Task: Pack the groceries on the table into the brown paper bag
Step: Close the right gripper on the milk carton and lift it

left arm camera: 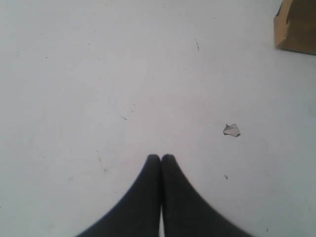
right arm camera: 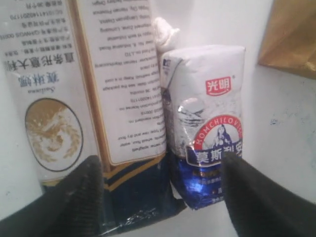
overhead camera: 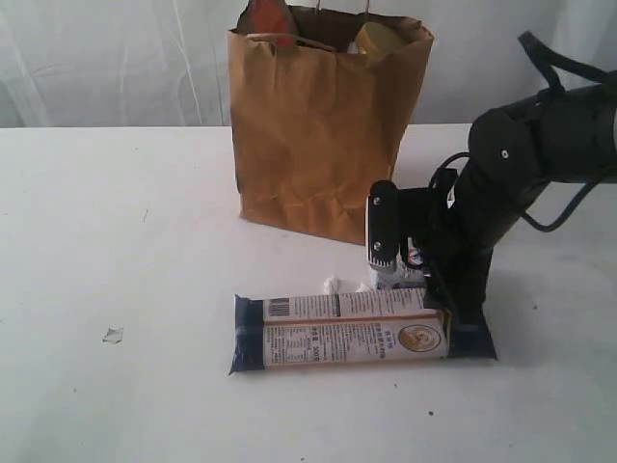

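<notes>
White curtain (overhead camera: 96, 58) hangs behind a white desk (overhead camera: 116, 212), and the brown paper bag (overhead camera: 318, 145) stands upright towards the back, its mouth open. A mustard-yellow lid (overhead camera: 376, 39) and an orange-red top (overhead camera: 268, 19) show above the rim.

From the right side the right arm (overhead camera: 540, 145) bends down steeply in front of the bag. The right gripper (right arm camera: 160, 158) hangs with its jaws spread wide and nothing clamped between them: one finger sits over the dark-blue end of the long dark-blue-and-white packet (overhead camera: 357, 333), the other at the outer side of the small blue-white packet (right arm camera: 207, 123). The left gripper (left arm camera: 160, 159) is pressed fully closed, holds nothing, and hovers over bare desk.

The long packet lies flat in front of the bag, printed side up, with a barcode near its left end. The small packet lies just beside it on the bag's side, crinkled, with a red logo. Two white crumbs (overhead camera: 331, 285) rest by the long packet's back edge.

Little room separates the small packet from the bag's base. Left of the packets the desk stretches open, with only a small pale scrap (overhead camera: 113, 335) lying there
</notes>
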Controlling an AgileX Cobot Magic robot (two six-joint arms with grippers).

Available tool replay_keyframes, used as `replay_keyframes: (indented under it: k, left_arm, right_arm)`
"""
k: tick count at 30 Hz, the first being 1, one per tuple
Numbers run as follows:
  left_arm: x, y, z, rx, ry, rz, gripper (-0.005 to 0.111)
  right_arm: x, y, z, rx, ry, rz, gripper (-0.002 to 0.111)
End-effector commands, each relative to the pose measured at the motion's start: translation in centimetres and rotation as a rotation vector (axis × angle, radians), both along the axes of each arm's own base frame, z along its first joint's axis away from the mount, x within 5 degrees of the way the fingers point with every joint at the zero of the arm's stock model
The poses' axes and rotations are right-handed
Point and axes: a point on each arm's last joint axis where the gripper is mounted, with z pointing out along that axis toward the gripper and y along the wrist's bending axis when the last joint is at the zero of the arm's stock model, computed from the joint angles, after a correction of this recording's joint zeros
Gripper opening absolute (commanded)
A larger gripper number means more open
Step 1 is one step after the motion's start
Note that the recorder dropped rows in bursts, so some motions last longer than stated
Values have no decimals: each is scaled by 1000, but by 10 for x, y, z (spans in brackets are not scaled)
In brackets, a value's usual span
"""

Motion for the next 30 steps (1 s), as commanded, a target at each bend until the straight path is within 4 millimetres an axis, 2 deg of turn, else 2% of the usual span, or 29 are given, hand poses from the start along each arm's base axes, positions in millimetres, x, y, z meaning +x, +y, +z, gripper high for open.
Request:
replay_keyframes:
  k: [1, 7, 17, 19, 23, 24, 30]
  left_arm:
    - [0, 0, 0, -15, -6, 3, 0]
    - [0, 0, 0, -13, -6, 3, 0]
    - [0, 0, 0, -13, -6, 3, 0]
    - [0, 0, 0, -13, -6, 3, 0]
    - [0, 0, 0, -13, -6, 3, 0]
    - [0, 0, 0, -13, -6, 3, 0]
    - [0, 0, 0, -13, -6, 3, 0]
  right_arm:
    - [1, 2, 1, 18, -8, 2, 64]
    - [-1, 7, 1, 122, 37, -132, 64]
    - [-2, 7, 0, 166, 82, -289, 64]
    - [0, 8, 0, 209, 72, -374, 64]
    - [2, 11, 2, 365, 104, -687, 64]
    - [2, 11, 2, 368, 116, -714, 64]
    - [-6, 6, -2, 268, 175, -678, 64]
